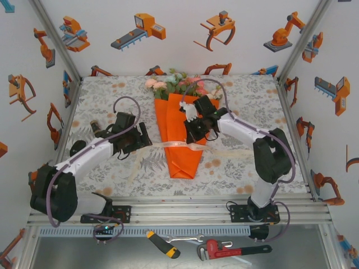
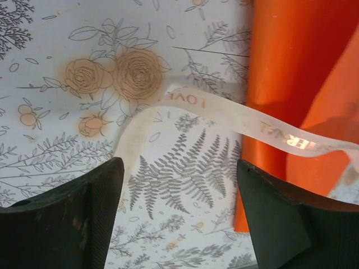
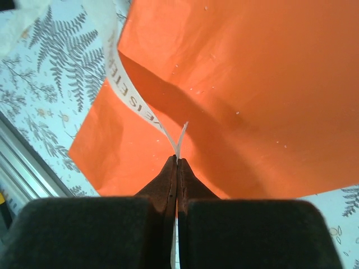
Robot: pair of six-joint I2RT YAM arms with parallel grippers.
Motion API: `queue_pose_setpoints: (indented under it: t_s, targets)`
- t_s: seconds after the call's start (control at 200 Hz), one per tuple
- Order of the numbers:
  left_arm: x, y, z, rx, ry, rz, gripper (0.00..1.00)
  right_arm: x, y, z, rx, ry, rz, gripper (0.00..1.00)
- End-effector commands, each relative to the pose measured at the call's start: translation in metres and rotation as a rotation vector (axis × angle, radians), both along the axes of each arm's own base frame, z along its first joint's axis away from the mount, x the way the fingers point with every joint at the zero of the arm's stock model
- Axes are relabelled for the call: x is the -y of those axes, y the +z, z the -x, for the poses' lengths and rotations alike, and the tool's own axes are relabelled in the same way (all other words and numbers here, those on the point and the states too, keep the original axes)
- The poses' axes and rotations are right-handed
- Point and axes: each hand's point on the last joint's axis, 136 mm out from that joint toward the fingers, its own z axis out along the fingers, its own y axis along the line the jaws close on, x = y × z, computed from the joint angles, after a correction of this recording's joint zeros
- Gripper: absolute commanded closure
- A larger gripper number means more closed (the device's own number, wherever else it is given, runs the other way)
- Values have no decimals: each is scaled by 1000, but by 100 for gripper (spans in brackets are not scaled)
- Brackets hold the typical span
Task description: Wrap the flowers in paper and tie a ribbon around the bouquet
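Observation:
The bouquet lies mid-table: pink, peach and white flowers stick out of the far end of an orange paper cone that tapers toward me. A cream ribbon with printed letters runs across the cone. My right gripper hovers over the paper, shut on a raised loop of ribbon, its tips pinching the strip above the paper. My left gripper is open just left of the cone. Between its fingers the ribbon runs over the tablecloth, with paper just beyond.
The floral tablecloth covers the table between the side walls. A small dark cylinder lies at the left. On the shelf below the near rail are a yellow-handled screwdriver and a red pipe wrench.

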Motion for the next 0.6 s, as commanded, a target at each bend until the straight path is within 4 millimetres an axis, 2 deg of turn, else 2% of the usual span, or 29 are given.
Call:
queue_pose_setpoints:
  t_s: [0.0,0.105,0.185,0.305,0.496,0.596]
  targets:
    - [-5,-12,-12,5,-34,-93,22,-8,39,-2,50,-14,-84,100]
    - [1,-22,-20,4,-159,-197,13,-9,55,1,66,-24,-137,100]
    - [1,-31,-26,-8,-224,-300,15,-9,62,3,77,-24,-157,100]
    - [10,-42,-32,-46,-303,-366,18,-10,67,5,77,-23,-170,100]
    - [43,-57,-26,-94,-445,-265,29,-11,67,3,70,-40,-180,100]
    - [59,-61,-19,-103,-508,-191,31,-9,66,-1,80,-61,-173,100]
